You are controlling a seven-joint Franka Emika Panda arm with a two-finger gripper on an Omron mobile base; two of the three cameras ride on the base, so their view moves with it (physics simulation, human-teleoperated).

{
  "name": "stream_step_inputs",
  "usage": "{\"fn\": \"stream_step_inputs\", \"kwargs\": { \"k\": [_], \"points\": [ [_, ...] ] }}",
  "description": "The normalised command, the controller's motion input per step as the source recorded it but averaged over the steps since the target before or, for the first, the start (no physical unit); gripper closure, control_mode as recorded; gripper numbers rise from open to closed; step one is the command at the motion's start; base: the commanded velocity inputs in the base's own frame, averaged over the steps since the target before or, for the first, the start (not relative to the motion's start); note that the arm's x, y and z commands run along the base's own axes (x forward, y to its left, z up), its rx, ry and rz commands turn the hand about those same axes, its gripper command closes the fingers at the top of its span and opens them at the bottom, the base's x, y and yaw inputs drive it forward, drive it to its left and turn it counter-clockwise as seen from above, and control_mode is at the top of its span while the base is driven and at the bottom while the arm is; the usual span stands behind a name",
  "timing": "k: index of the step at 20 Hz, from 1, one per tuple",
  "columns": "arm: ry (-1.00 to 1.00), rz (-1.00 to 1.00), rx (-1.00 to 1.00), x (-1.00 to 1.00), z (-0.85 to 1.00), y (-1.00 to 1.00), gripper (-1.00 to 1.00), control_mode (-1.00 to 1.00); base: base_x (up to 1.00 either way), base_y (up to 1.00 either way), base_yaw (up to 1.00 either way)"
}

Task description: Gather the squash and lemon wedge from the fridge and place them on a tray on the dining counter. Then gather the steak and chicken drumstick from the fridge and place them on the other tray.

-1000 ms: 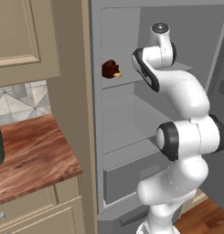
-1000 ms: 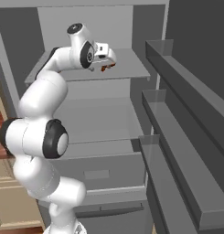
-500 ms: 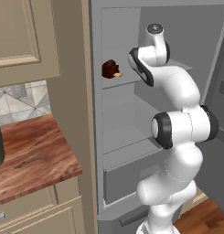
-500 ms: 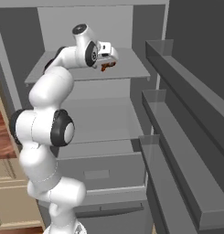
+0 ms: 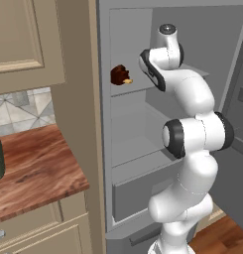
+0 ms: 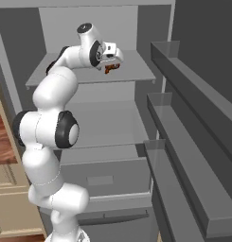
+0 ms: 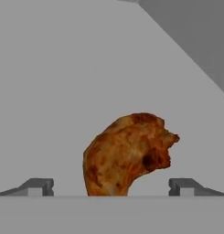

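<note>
Drumstick (image 7: pixel 129 153) straight ahead of my jaws, centred between the two fingertips (image 7: pixel 38 186) in the hand view; that alignment is what the coming move turns on. My jaws stand spread wide and grasp nothing; a tip shows on either side of the browned meat, each with a clear gap to it, so I judge a straight advance along my present line would bring the piece between them without any sideways correction.

The chicken drumstick sits on the upper shelf (image 6: pixel 136 75) of the fridge (image 5: pixel 192 44), which stands with its door swung wide; in the left base view the drumstick (image 5: pixel 121 75) is hidden behind my arm, and in the right base view my gripper (image 6: pixel 112 53) hovers just beside it, not touching as far as I can tell.

Its long axis, seen from the hand, runs from the narrow end low near my tips up and to the right, to the knobbly thick end; it lies roughly across my closing line at the lower part, which I judge is the better place to pinch; the thick end looks too broad and lumpy for a sure hold.

No second arm to weigh; the reach is mine alone.
</note>
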Motion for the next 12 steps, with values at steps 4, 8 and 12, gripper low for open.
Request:
{"fn": "stream_step_inputs", "kwargs": {
  "k": [4,8,12],
  "points": [
    [0.0,-0.05,0.0,-0.01,-0.13,-0.04,-1.0,-1.0,0.0,0.0,0.0],
    [0.0,-0.04,0.0,0.0,-0.14,0.0,-1.0,-1.0,0.0,0.0,0.0],
    [0.0,-0.02,0.03,0.0,-0.15,-0.02,-1.0,-1.0,0.0,0.0,0.0]
  ]
}}
